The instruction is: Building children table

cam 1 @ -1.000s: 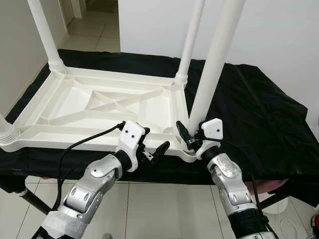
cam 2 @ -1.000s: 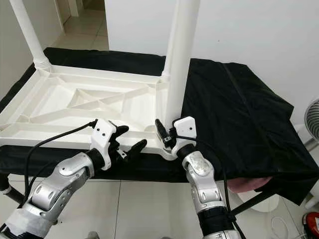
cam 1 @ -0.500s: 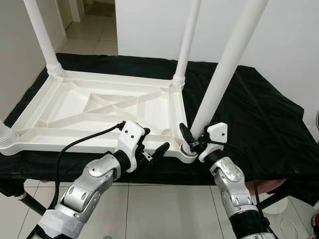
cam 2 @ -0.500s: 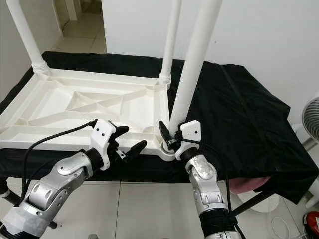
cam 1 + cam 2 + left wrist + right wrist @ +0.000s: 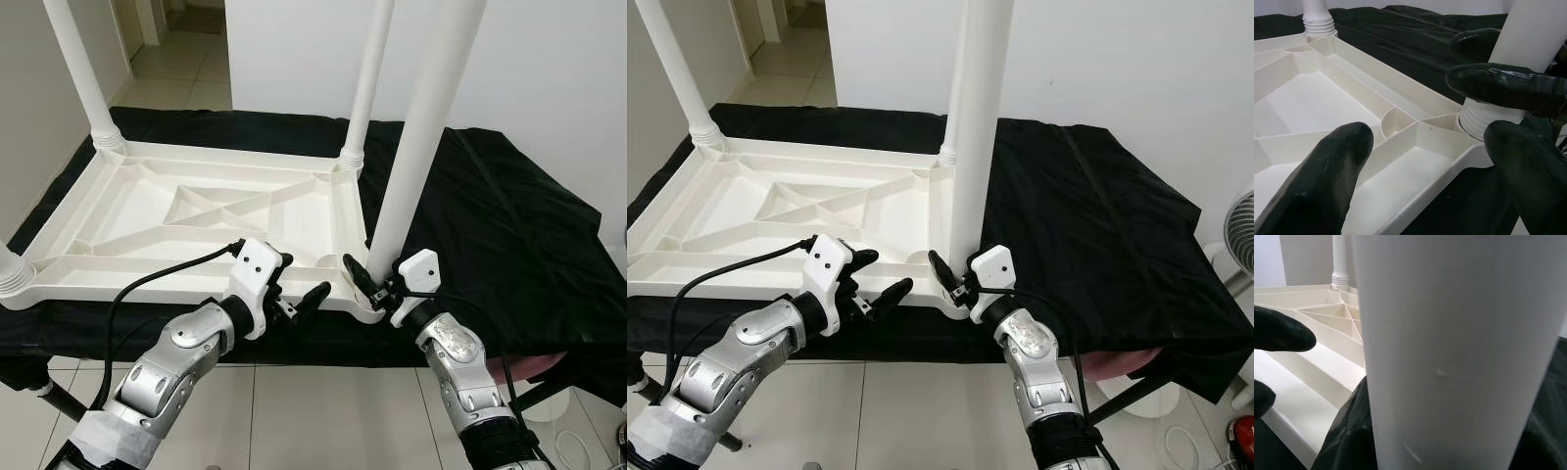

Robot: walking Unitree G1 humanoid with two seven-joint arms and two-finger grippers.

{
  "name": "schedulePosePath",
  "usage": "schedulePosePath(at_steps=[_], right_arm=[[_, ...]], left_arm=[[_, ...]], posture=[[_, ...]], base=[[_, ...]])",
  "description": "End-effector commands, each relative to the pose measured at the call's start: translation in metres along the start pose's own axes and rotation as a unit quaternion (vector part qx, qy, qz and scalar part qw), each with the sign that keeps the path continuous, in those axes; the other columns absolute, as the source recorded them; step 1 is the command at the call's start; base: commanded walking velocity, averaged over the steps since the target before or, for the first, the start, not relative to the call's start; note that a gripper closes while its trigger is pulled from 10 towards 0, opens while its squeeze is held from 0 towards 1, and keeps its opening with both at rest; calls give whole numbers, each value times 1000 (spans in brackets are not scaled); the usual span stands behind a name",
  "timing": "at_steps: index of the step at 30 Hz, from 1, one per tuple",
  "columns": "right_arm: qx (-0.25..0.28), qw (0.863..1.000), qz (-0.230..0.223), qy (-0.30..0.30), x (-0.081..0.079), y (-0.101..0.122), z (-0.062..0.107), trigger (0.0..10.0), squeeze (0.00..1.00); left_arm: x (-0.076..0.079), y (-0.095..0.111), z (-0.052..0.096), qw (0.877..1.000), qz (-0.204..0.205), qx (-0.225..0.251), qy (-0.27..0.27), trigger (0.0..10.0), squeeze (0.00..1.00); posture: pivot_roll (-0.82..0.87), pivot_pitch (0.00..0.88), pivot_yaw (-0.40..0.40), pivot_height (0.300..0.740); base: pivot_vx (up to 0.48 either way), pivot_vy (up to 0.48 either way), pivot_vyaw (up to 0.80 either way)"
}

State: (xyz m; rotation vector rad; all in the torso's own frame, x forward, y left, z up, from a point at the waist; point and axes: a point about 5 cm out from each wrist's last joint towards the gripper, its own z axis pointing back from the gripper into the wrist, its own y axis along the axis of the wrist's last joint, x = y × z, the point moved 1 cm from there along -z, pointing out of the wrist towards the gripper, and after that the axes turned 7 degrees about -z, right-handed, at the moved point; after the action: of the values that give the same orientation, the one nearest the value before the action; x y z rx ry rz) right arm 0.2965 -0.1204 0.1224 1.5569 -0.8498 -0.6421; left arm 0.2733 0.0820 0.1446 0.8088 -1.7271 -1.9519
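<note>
White plastic children's table (image 5: 196,211): upside down, ribbed underside up, resting on a tabletop draped in black cloth (image 5: 490,206).

Near-right leg (image 5: 416,147): upright in its ribbed corner socket (image 5: 1488,120) at the table's near right corner.

Other legs: far-right leg (image 5: 367,78), far-left leg (image 5: 76,73) and near-left leg base (image 5: 12,269), each standing in its corner.

Right claw (image 5: 377,286): clenched around the foot of the near-right leg, just above the socket.

Left claw (image 5: 294,290): released, fingers spread, beside the table's near rim, left of that corner, black cable (image 5: 157,284) trailing.

Surroundings: tiled floor (image 5: 294,411), white wall (image 5: 549,78).
</note>
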Motion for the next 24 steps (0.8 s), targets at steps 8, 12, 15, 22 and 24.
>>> schedulePosePath(at_steps=[8,12,15,22,24], right_arm=[[-58,997,-38,30,-1,-28,8,10000,0],[-68,996,-40,40,-1,-32,8,10000,0],[-77,995,-48,42,-2,-36,8,10000,0],[-85,992,-84,34,-4,-40,5,10000,0],[-93,991,-91,29,-4,-42,5,10000,0]], left_arm=[[15,8,1,993,-11,18,-113,10000,0],[15,10,1,993,-12,19,-113,10000,0],[15,10,2,993,-12,19,-113,10000,0],[16,10,3,993,-12,18,-113,10000,0],[16,10,3,993,-12,18,-112,10000,0]], posture=[[-20,0,-16,740],[-18,0,-16,740],[-15,0,-17,740],[-9,0,-21,740],[-7,0,-24,740]], base=[[0,0,0],[0,0,0],[0,0,0],[0,0,0],[0,0,0]])
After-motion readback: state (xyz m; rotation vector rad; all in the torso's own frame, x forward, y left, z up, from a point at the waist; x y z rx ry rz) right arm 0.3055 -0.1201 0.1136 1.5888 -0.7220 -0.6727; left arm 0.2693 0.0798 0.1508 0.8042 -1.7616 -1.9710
